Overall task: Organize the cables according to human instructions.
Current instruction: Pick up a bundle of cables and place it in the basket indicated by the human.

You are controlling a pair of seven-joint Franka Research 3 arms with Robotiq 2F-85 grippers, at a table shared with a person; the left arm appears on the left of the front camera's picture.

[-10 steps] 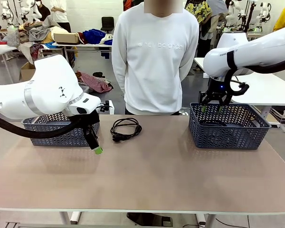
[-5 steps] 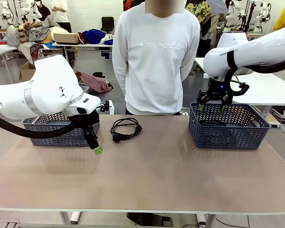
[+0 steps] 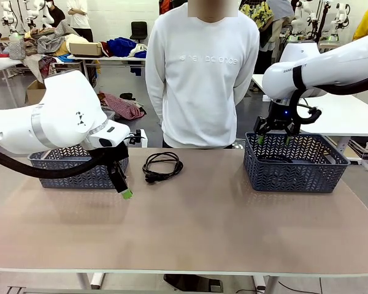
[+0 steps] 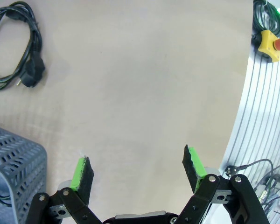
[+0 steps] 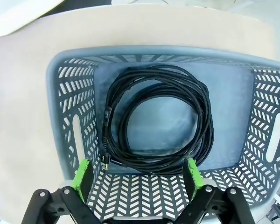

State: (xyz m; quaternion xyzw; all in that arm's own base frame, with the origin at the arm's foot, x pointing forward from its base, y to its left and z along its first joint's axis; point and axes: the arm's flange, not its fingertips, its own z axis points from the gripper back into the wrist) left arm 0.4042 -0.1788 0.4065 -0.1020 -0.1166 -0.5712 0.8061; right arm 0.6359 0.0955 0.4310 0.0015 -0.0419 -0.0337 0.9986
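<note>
One coiled black cable [image 3: 161,165] lies on the table in front of the person, between the two baskets; it also appears in the left wrist view, cable [image 4: 16,44], at the upper left. A second coiled cable [image 5: 155,121] rests on the floor of the right basket [image 3: 294,162], basket [image 5: 65,116]. My left gripper [image 3: 124,188], gripper [image 4: 137,170] hovers open and empty over bare table, just left of the loose cable. My right gripper [image 3: 272,137], gripper [image 5: 137,172] hangs open and empty above the right basket's left part.
A second grey basket [image 3: 73,166] stands at the table's left, partly behind my left arm. The person stands at the far edge with hands behind the back. The table's metal edge and a yellow emergency stop [image 4: 270,41] show in the left wrist view.
My right gripper has stayed above the right basket. The left arm and the loose cable have not moved.
</note>
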